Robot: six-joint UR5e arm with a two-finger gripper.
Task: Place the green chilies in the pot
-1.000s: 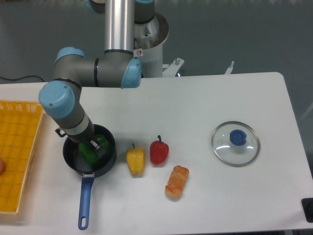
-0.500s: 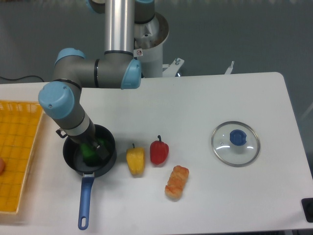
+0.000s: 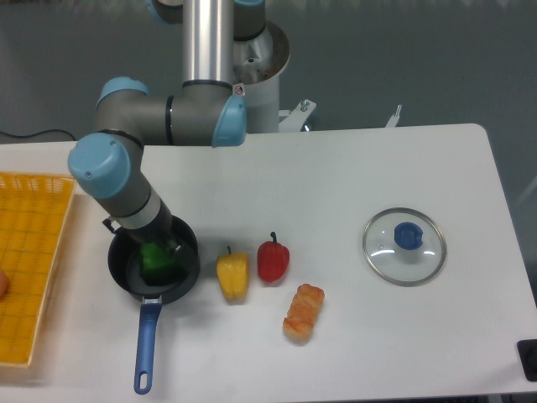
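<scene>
Near the tabletop's left edge, the green chilies [image 3: 155,261] sit inside the pot [image 3: 186,270]; the claw's [image 3: 151,243] opening cannot be told; lift straight up

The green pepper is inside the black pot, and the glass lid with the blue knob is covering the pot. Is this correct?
Not quite. The green pepper is inside the black pot, but the glass lid is not covering it: the camera view shows it lying flat on the table, far to the right.

No readable text, brand or number anywhere. Only a small round red-ringed sticker [image 3: 239,89] on the arm, above the gripper, too small to read.
</scene>
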